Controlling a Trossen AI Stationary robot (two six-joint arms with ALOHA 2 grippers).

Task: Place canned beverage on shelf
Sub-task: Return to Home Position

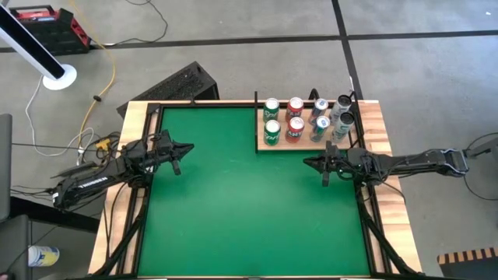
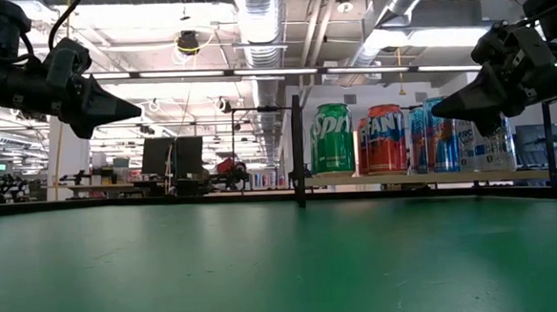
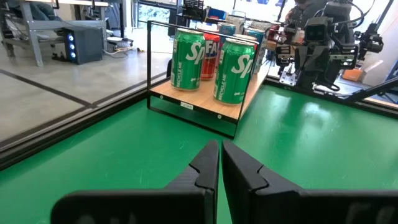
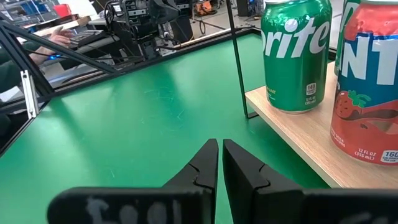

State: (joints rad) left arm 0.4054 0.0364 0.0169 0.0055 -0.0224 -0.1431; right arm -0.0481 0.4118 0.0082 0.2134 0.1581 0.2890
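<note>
The shelf (image 1: 284, 146), a light wooden panel in a thin black frame, sits at the table's far right. Several cans stand upright on it: green Sprite cans (image 1: 271, 132), red Fanta cans (image 1: 295, 129) and blue and silver ones (image 1: 321, 127). My right gripper (image 1: 307, 162) hovers shut above the table just in front of the shelf's near edge, close to a blue can. My left gripper (image 1: 189, 148) hovers shut near the table's left edge and points toward the shelf (image 3: 199, 99). Neither holds anything.
The frame's black posts (image 2: 298, 150) rise at the shelf's corners. The green tabletop (image 1: 233, 210) stretches from the shelf to the left and near edges, bordered by a pale wooden rim (image 1: 136, 124). A black box (image 1: 183, 84) lies on the floor beyond the table's far edge.
</note>
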